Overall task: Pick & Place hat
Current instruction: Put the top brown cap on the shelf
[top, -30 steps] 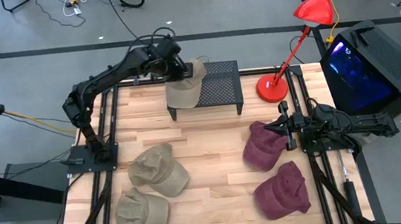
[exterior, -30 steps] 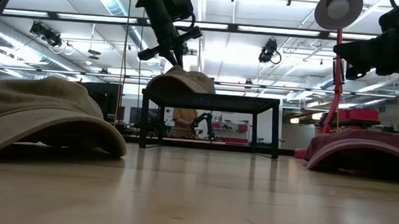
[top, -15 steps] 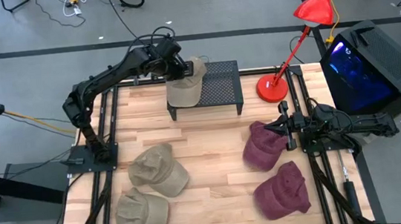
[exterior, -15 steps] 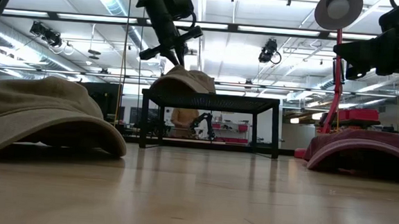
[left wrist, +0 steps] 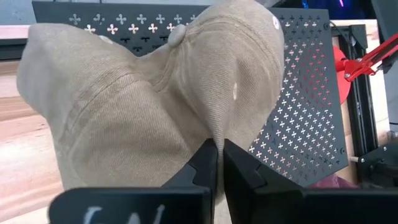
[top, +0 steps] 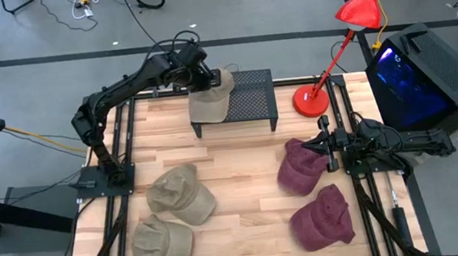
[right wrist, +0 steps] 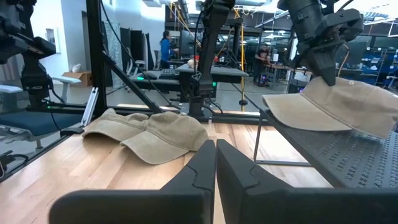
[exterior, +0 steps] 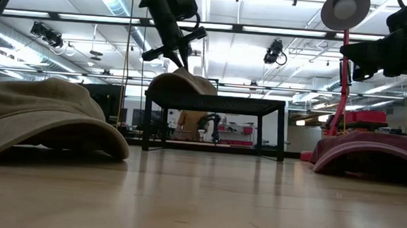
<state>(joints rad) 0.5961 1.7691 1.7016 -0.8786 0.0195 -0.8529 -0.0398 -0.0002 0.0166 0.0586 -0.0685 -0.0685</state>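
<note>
Left arm: stretched to the far side, left gripper pinched closed.
Right arm: folded at the right edge, right gripper closed.

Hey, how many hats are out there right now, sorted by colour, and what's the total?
Tan hats: 3, one on the black rack at, two on the table at and
Maroon hats: 2, at and
Total: 5

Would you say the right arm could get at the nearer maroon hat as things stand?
Probably yes. The right gripper sits shut beside the upper maroon hat, with nothing between them. The left gripper is far off, pinching the tan hat on the black rack.
</note>
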